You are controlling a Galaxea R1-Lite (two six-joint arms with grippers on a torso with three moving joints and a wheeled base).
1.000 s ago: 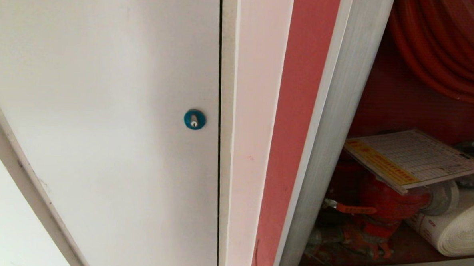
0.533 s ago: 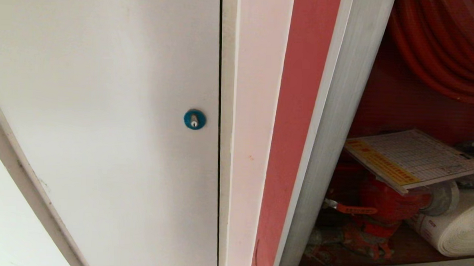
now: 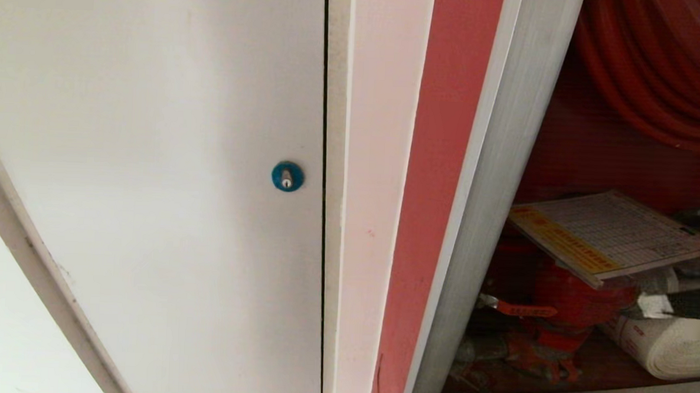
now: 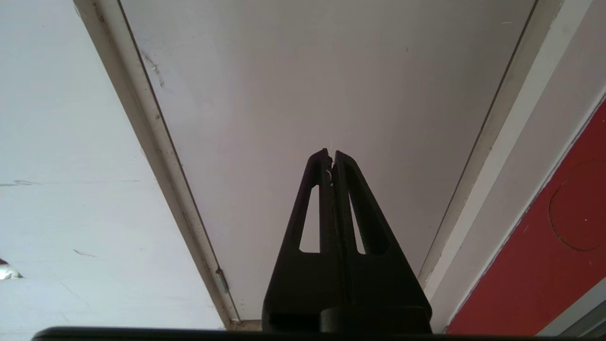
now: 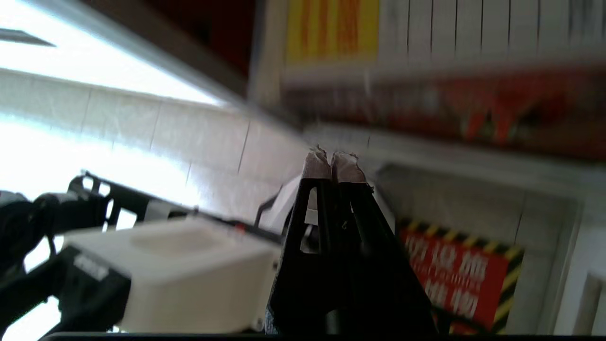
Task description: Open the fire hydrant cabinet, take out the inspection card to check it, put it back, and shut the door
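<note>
Fingertips of my right gripper (image 5: pixel 333 166) press together, empty, below the flat white gridded inspection card (image 5: pixel 426 33), whose yellow-banded long edge lies clear of them atop the red valve (image 3: pixel 570 297); my left gripper (image 4: pixel 331 158), shut, is parked farther off.

You have one fire hydrant cabinet (image 3: pixel 492 185) standing open, and inside it you can count one inspection card (image 3: pixel 611 234), one red valve (image 3: pixel 564 303), one coiled red hose reel (image 3: pixel 657 68) and one white rolled hose (image 3: pixel 674 349). Beside the cabinet you see one white panel (image 3: pixel 150 170) carrying one blue round lock (image 3: pixel 287 176). You have two grippers: one left gripper (image 4: pixel 331 158) and one right gripper (image 5: pixel 333 161), each with two fingers pressed together. One striped red warning sign (image 5: pixel 461 279) shows in the right wrist view.
</note>
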